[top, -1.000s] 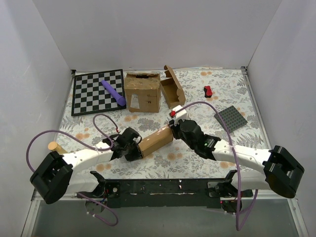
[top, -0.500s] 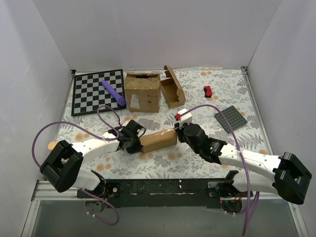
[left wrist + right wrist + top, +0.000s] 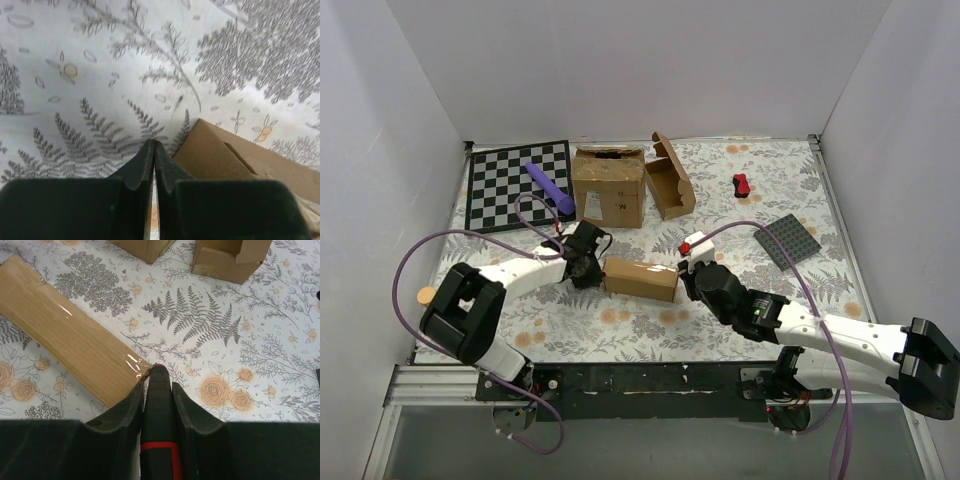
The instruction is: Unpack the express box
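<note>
Seemingly slitting tape: bracing express box with pinched-closed left hand, clamping black tool in right hand; next, drag tip along seam

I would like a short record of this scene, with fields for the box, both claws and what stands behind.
express box: closed, taped, lying flat
left claw: shut, empty, at the box's left end
right claw: shut on a black tool, its tip at the box's taped corner
behind: large carton, open mailer
</note>
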`<act>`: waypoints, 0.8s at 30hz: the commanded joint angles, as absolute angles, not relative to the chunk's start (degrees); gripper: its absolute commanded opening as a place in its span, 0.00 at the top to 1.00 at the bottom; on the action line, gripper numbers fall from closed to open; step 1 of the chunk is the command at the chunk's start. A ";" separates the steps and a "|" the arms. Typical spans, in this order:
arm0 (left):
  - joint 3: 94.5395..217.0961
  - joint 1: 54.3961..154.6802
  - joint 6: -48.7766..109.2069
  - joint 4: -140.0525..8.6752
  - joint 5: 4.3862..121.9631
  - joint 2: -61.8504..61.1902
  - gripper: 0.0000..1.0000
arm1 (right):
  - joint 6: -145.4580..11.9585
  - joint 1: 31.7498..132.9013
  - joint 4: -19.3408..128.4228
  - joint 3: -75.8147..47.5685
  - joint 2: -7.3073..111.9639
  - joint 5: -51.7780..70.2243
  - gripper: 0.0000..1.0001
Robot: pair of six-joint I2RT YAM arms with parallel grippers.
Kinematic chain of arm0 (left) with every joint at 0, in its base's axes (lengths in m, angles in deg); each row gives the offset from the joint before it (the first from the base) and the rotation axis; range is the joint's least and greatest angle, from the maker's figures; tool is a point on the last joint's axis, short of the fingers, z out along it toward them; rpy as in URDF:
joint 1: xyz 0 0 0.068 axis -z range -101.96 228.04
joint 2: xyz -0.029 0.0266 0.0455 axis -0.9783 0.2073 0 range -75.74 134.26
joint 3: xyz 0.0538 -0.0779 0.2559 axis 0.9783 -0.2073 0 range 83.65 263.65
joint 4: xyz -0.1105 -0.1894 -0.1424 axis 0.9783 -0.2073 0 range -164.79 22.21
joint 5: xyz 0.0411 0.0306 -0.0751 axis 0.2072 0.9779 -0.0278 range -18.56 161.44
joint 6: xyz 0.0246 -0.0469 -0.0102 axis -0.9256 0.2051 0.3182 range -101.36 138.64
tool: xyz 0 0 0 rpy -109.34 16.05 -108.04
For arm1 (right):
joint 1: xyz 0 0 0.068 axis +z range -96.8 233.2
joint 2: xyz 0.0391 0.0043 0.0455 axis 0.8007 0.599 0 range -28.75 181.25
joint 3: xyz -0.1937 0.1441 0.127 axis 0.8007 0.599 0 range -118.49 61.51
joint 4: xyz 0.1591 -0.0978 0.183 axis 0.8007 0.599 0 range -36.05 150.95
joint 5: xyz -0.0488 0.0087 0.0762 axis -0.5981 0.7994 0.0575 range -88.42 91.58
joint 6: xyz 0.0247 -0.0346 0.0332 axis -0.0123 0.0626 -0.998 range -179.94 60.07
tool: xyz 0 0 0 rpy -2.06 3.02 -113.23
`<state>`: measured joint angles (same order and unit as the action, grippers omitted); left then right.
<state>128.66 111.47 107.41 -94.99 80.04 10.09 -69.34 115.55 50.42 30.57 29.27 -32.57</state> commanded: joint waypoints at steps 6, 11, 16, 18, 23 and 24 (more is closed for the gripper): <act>136.38 108.28 105.38 -90.20 80.40 16.46 0.99 | -74.70 121.58 47.53 30.05 28.12 -29.09 0.99; 136.56 107.92 104.07 -92.31 82.24 14.53 0.94 | -74.18 121.49 52.09 29.26 26.10 -35.14 0.99; 134.80 107.92 103.01 -94.77 84.44 9.26 0.90 | -73.12 121.23 53.86 28.73 22.93 -37.35 0.99; 133.84 107.92 102.31 -95.82 84.53 7.16 0.89 | -73.38 121.14 57.01 28.38 21.53 -38.23 0.99; 132.69 107.83 98.27 -96.01 79.27 -3.91 0.80 | -73.12 121.14 62.28 26.80 18.19 -39.99 0.99; 133.04 107.92 96.61 -95.83 78.13 -5.23 0.78 | -72.94 121.14 62.82 26.53 16.96 -40.08 0.99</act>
<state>132.82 107.86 101.53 -95.45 81.52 2.65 -73.06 121.29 60.08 30.42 20.44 -36.79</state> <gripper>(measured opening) 0.183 0.318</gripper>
